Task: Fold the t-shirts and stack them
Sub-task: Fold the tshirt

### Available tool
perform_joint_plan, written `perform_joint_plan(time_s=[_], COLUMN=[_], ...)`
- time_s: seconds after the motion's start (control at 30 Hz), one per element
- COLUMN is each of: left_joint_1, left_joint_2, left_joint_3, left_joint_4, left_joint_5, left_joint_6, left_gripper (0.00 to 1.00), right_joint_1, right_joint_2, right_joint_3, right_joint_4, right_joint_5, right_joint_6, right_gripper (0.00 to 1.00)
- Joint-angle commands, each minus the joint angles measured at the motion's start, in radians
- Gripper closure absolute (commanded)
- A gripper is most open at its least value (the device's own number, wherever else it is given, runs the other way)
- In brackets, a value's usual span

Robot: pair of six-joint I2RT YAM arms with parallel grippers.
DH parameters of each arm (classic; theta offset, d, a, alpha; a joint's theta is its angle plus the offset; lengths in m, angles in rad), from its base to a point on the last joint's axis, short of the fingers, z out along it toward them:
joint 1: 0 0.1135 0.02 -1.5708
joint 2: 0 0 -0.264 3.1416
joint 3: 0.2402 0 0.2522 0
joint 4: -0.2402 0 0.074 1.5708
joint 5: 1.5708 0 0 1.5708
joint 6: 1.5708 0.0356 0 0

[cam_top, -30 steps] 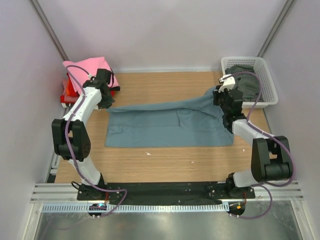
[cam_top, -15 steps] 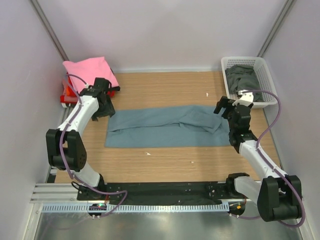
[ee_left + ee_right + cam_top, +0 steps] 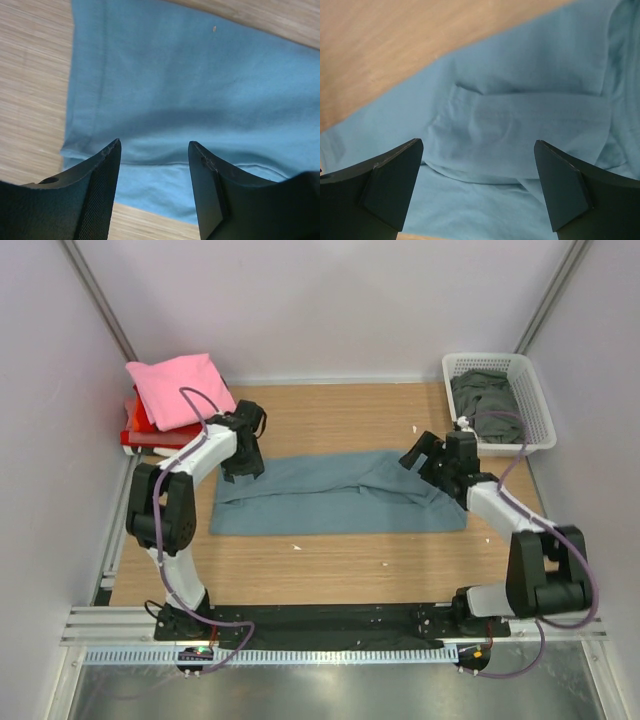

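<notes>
A large slate-blue t-shirt (image 3: 330,502) lies on the wooden table as a long band, its far half folded over the near half. My left gripper (image 3: 243,466) hovers over the shirt's left end, open with nothing between its fingers; the left wrist view shows the blue cloth (image 3: 200,85) and its folded edge under the left gripper (image 3: 154,145). My right gripper (image 3: 421,456) is wide open above the rumpled right end, where the right gripper (image 3: 479,144) looks down on a sleeve fold (image 3: 530,117). A pink t-shirt (image 3: 178,388) tops a red one (image 3: 134,421) at the far left.
A white lattice basket (image 3: 537,418) stands at the far right corner with a dark grey-green t-shirt (image 3: 485,397) in it. Bare wood (image 3: 330,560) runs between the blue shirt and the arm bases. Side walls close in the table left and right.
Both grippers were shut on the blue shirt's lifted far edge a second ago. They have let it go, opened, and moved inward over the shirt, which now lies folded flat.
</notes>
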Motion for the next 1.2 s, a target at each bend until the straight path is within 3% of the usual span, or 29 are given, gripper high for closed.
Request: perform_joint_plan(time_s=[0.0, 0.27, 0.3, 0.37, 0.47, 0.57, 0.7, 0.83, 0.93, 0.97, 1.1, 1.17], left_joint_1=[-0.019, -0.074, -0.085, -0.094, -0.129, -0.191, -0.312, -0.494, -0.629, -0.655, -0.735, -0.74], left_joint_2=[0.031, 0.076, 0.065, 0.061, 0.027, -0.044, -0.126, -0.157, -0.154, -0.151, -0.189, -0.247], left_joint_3=[0.017, -0.093, -0.157, -0.174, -0.228, -0.289, -0.38, -0.448, -0.374, -0.347, -0.166, -0.139], left_joint_4=[0.024, 0.053, 0.076, 0.078, 0.078, 0.072, 0.11, 0.248, 0.28, 0.27, 0.144, 0.083], left_joint_5=[-0.003, 0.034, 0.047, 0.058, 0.086, 0.099, 0.222, 0.406, 0.431, 0.435, 0.396, 0.368], left_joint_6=[-0.036, -0.074, -0.077, -0.083, -0.092, -0.123, -0.253, -0.418, -0.477, -0.477, -0.467, -0.467], left_gripper=[0.43, 0.46, 0.47, 0.48, 0.5, 0.5, 0.49, 0.49, 0.49, 0.48, 0.46, 0.45], right_joint_1=[0.02, 0.069, 0.08, 0.08, 0.085, 0.1, 0.137, 0.196, 0.217, 0.217, 0.211, 0.201], right_joint_2=[0.141, 0.448, 0.558, 0.634, 0.807, 0.994, 1.218, 1.39, 1.456, 1.469, 1.477, 1.435], right_joint_3=[0.103, 0.345, 0.517, 0.57, 0.788, 1.059, 1.468, 1.678, 1.686, 1.692, 1.784, 1.746], right_joint_4=[-0.19, -0.342, -0.419, -0.443, -0.503, -0.583, -0.626, -0.47, -0.153, -0.027, 0.058, 0.129], right_joint_5=[-0.06, -0.022, 0.004, 0.004, -0.005, -0.031, -0.129, -0.342, -0.471, -0.482, -0.431, -0.41], right_joint_6=[0.077, 0.057, 0.034, 0.02, 0.006, -0.008, 0.0, 0.084, 0.202, 0.23, 0.27, 0.27], right_gripper=[0.0, 0.0, 0.0, 0.0, 0.0, 0.0, 0.0, 0.0, 0.0, 0.0, 0.0, 0.0])
